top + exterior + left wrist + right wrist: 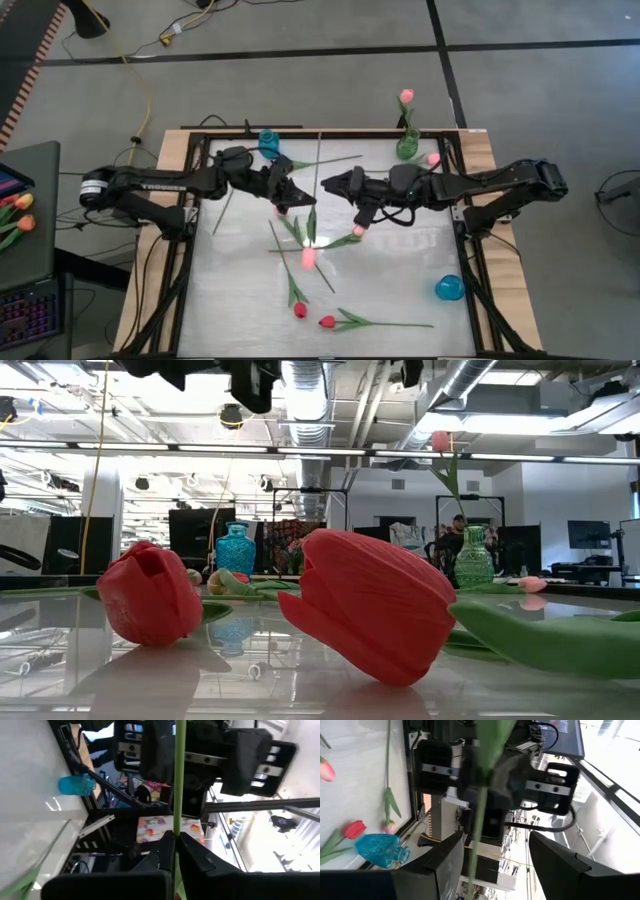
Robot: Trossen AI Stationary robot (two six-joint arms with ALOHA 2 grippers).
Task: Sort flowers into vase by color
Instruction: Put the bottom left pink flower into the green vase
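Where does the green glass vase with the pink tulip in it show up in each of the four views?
High view: the green vase stands at the table's far edge, right of centre.
Low view: the vase is in the background, right of centre.
Left wrist view: not in it.
Right wrist view: not in it.
Shared landmark: the pink tulip standing upright in the vase, seen in the high and low views.

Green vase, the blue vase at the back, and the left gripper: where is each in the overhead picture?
green vase [407, 147], high view, its body.
blue vase [268, 143], high view, its body.
left gripper [287, 203], high view, between its fingertips.
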